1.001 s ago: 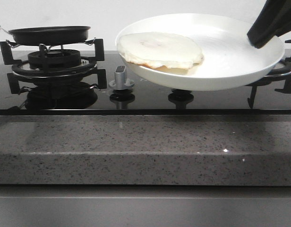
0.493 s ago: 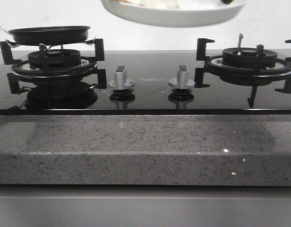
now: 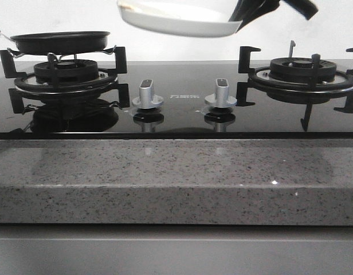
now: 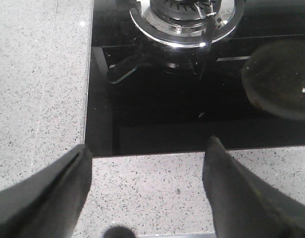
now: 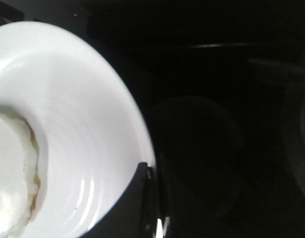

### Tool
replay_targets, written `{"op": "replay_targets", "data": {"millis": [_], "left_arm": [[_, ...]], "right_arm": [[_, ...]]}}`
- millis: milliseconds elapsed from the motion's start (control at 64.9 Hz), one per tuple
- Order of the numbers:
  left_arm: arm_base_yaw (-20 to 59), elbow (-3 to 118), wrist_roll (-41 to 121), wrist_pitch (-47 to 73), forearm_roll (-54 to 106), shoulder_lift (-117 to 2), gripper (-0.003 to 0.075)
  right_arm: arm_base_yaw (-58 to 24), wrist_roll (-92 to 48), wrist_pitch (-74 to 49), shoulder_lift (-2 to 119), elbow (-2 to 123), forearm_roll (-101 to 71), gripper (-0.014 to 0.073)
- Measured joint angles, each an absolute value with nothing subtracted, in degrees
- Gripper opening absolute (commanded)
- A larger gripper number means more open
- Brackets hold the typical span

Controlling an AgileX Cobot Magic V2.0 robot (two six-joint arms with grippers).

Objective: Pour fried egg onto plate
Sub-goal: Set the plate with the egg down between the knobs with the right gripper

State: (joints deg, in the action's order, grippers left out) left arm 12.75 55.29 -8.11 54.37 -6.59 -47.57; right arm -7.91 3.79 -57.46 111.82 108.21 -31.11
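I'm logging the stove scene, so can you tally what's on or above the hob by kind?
Burners: 2
Knobs: 2
Black pan: 1
Plate: 1, lifted in the right gripper
Fried egg: 1, on the plate
Total: 7

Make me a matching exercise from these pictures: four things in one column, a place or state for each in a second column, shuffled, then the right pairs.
Things:
1. plate
2. fried egg
3. black frying pan
4. left gripper

Places or states:
A. open, holding nothing, over the stone counter edge
B. on the left burner
C. held in the air by the right gripper, above the hob
D. lying inside the white dish

Pairs: 1-C, 2-D, 3-B, 4-A
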Motion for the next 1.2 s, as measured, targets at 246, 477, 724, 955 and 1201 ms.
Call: {"op": "replay_targets", "data": {"millis": [246, 477, 724, 955, 1201], "left_arm": [[12.75, 55.29, -8.11, 54.37, -6.59, -47.57, 0.0463], [12.75, 55.29, -8.11, 54.37, -6.56, -47.57, 0.0463], [12.75, 55.29, -8.11, 54.37, -6.56, -47.57, 0.0463], [12.75, 55.29, -8.11, 54.37, -6.56, -47.57, 0.0463], [12.75, 55.29, -8.11, 54.37, -6.56, -47.57, 0.0463]], "right_arm": [[-8.02, 6.73, -61.52, 118.83, 113.32, -27.63, -0.0057], [-8.87, 7.38, -61.98, 121.46, 113.65, -27.13, -0.0057], [-9.00, 8.13, -62.37, 122.75, 113.78, -26.11, 0.0022], [-9.00, 8.26, -62.45, 122.64, 113.78, -26.07, 0.0282], [-9.00, 8.26, -62.72, 118.15, 113.78, -25.83, 0.0289]]}}
